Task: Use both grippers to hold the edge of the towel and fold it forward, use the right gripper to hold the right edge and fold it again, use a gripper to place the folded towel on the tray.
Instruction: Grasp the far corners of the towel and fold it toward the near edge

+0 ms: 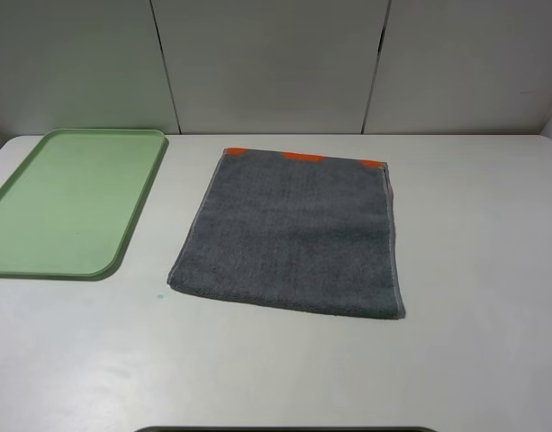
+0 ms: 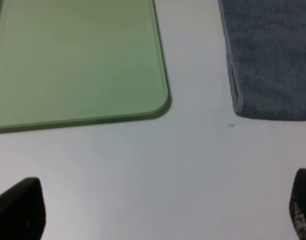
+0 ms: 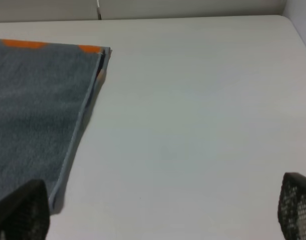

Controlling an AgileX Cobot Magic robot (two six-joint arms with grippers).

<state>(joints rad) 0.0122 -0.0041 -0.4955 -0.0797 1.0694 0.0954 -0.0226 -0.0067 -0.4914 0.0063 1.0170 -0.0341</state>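
The dark grey towel (image 1: pixel 289 234) lies flat on the white table, doubled over, with orange patches showing along its far edge. Its pale hem (image 1: pixel 394 243) runs down the right side. The light-green tray (image 1: pixel 73 202) lies empty to its left. Neither arm shows in the exterior high view. The left gripper (image 2: pixel 162 210) is open and empty above bare table, near the tray's near corner (image 2: pixel 160 100) and the towel's near left corner (image 2: pixel 272 60). The right gripper (image 3: pixel 160 210) is open and empty, to the right of the towel's right edge (image 3: pixel 78 135).
Grey wall panels (image 1: pixel 276 63) stand behind the table's far edge. A small teal speck (image 1: pixel 160 295) marks the table between tray and towel. A dark strip (image 1: pixel 285 429) shows at the table's near edge.
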